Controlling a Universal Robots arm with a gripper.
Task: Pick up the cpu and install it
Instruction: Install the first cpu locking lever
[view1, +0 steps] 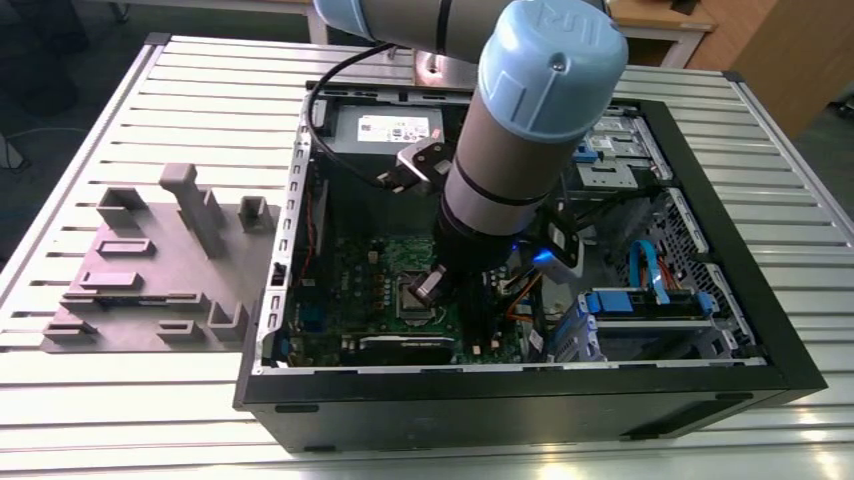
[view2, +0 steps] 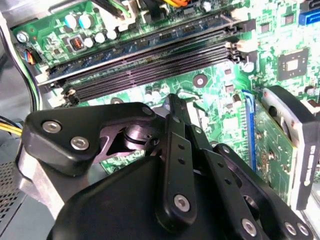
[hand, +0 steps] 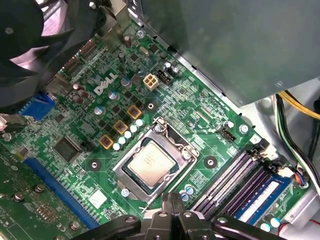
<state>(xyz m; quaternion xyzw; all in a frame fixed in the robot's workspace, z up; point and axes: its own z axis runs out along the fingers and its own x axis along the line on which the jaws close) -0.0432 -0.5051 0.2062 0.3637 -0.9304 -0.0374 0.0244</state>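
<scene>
Arm reaches down into the open computer case (view1: 747, 330) on the slatted table (view1: 134, 400). In the exterior view, the gripper (view1: 430, 290) hangs low over the green motherboard (view1: 350, 270), just above the socket area. In the first wrist view, the cpu (hand: 149, 160) sits flat inside the metal-framed socket (hand: 152, 161), silvery top facing up, frame open around it. Gripper fingertips (hand: 172, 205) appear pressed together with nothing between them, just beside the socket edge and apart from the cpu. In the second wrist view, the black finger linkages (view2: 177, 165) converge to a closed point above the board, near the dark memory slots (view2: 150, 60). Grey plastic tray (view1: 147, 265) lies on the table beside the case, at the exterior view's left.
</scene>
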